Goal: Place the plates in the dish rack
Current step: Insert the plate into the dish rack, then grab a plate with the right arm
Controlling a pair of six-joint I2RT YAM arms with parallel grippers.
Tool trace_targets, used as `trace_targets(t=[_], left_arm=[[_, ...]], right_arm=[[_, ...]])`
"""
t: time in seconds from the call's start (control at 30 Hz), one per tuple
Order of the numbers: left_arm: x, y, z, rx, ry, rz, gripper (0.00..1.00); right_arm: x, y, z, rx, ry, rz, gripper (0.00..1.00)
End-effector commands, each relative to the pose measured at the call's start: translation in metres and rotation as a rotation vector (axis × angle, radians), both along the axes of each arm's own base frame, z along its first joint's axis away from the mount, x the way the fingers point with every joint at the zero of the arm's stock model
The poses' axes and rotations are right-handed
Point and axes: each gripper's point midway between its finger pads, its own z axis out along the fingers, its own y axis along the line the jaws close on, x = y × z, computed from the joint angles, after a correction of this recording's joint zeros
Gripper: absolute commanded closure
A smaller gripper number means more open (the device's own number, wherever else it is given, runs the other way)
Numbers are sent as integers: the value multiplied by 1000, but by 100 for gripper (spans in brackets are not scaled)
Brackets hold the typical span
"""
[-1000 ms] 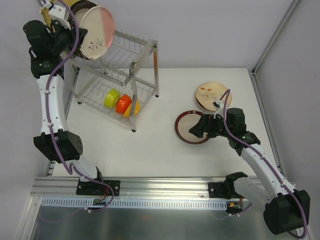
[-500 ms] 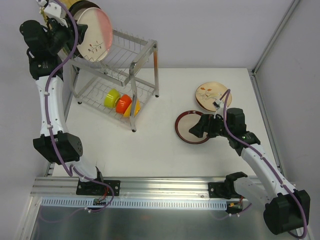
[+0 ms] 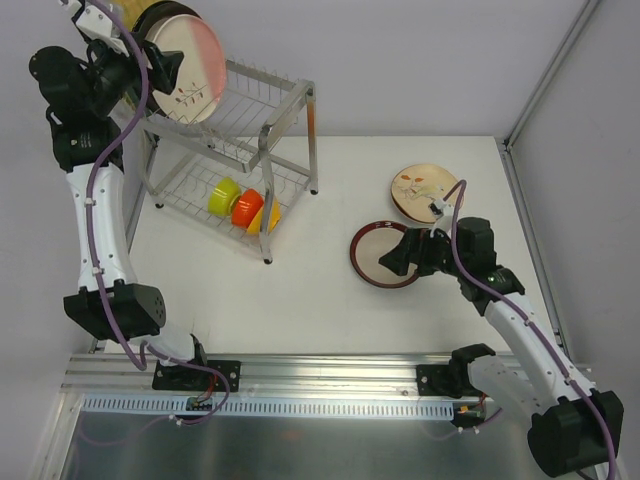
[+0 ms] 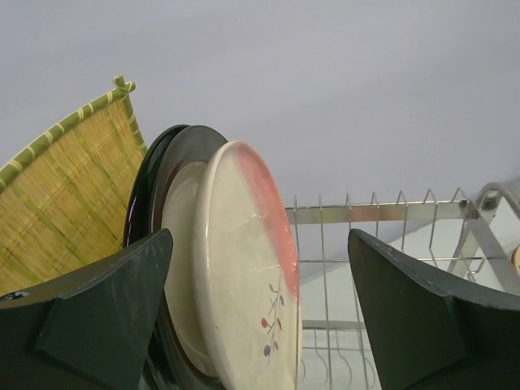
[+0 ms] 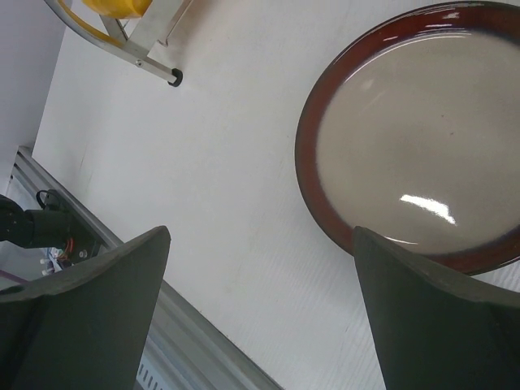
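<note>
Several plates stand on edge in the top tier of the dish rack [image 3: 312, 130] at upper left: a yellow woven-look square plate [image 4: 65, 187], two dark plates, a plain cream plate, and in front a cream plate with a pink blush and a sprig [image 4: 236, 268]. The left gripper [image 3: 152, 68] brackets that front plate with its fingers spread wide and clear of it, grasping nothing. That placement looks done, and its next move is probably to back away without nudging the row. Three small bowls, green [image 3: 224, 195], orange [image 3: 246, 207] and yellow [image 3: 268, 218], lie in the lower tier. Two plates lie on the table [image 3: 300, 290] to the right. One is a dark-rimmed cream plate [image 3: 368, 255], over which the right gripper [image 3: 398, 258] hovers with jaws parted and empty. The other, further right, is a cream floral plate [image 3: 415, 190]. Lifting the dark-rimmed one calls for lowering onto its rim and pinching an edge that lies flat, which may be awkward.
</note>
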Motion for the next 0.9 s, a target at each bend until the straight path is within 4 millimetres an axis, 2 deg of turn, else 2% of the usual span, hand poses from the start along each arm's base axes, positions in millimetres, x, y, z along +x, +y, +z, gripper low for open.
trace_targets(t=[0.0, 0.23, 0.4, 0.43, 0.47, 0.5, 0.53, 0.57, 0.6, 0.63, 0.67, 0.77, 0.8, 0.87], left_arm=[[-35, -5, 37, -33, -90, 4, 8], [-69, -15, 32, -140, -51, -10, 1], [-110, -27, 10, -275, 15, -16, 1], [-111, -27, -9, -306, 61, -14, 1], [-131, -32, -6, -323, 46, -17, 1], [-138, -35, -12, -362, 71, -22, 1], [-141, -36, -31, -394, 118, -15, 1], [-158, -42, -34, -415, 129, -21, 1], [-166, -46, -41, -429, 144, -36, 1], [-179, -50, -60, -447, 183, -35, 1], [-185, -53, -68, -464, 204, -37, 1], [-211, -66, -104, -486, 282, -50, 1], [-218, -68, -119, -491, 326, -44, 1], [-236, -74, -136, -475, 347, -40, 1]], right_arm=[[5, 1, 28, 27, -78, -11, 0], [5, -10, 33, 3, -94, -77, 0], [8, -25, 35, -38, -132, -162, 0], [9, -28, 36, -42, -136, -182, 0], [11, -34, 37, -57, -148, -217, 0], [10, -37, 37, -62, -150, -229, 0], [10, -38, 35, -65, -149, -239, 1], [12, -42, 33, -67, -144, -270, 0], [12, -44, 33, -67, -147, -286, 0], [12, -48, 28, -76, -138, -307, 1], [12, -49, 27, -77, -132, -320, 0], [8, -56, 13, -102, -55, -365, 1], [5, -59, 2, -119, -1, -383, 0], [3, -64, -12, -127, 59, -432, 0]])
